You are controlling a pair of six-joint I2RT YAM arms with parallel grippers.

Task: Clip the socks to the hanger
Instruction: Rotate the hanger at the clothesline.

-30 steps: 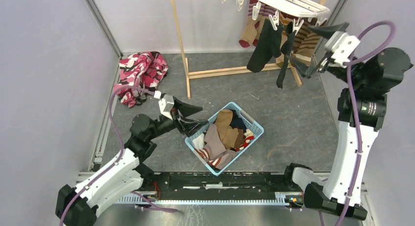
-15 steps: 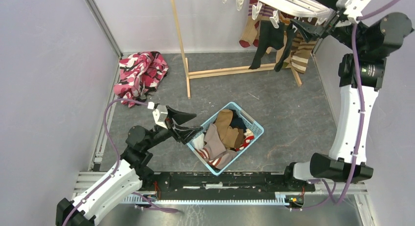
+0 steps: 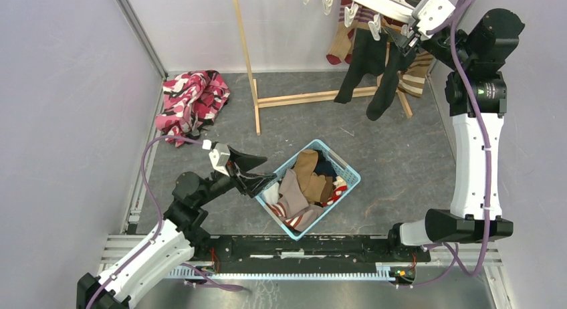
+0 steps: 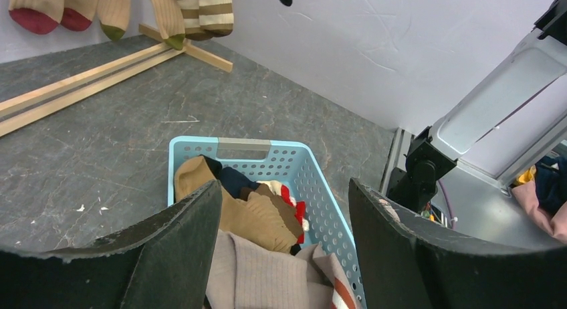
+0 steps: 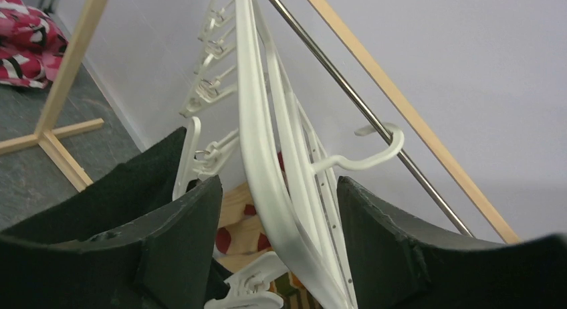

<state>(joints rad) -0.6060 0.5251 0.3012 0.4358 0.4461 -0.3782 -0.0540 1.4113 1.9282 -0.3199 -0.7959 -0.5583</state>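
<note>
**Right arm at the hanger, left by the basket**

The right gripper (image 5: 277, 188) is spread and straddles the hanger (image 5: 247, 122) rim, pinching nothing visible. A black sock (image 3: 361, 61) hangs clipped nearby. The left gripper (image 4: 282, 185), also spread, hovers at the edge of the basket (image 4: 244, 143). Likely next step: close the right gripper at the hanger.

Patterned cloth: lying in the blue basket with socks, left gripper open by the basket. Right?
No. Top external view: the patterned cloth lies on the floor by the left wall, apart from the blue basket. The socks are in the basket, left gripper open by it.
</note>
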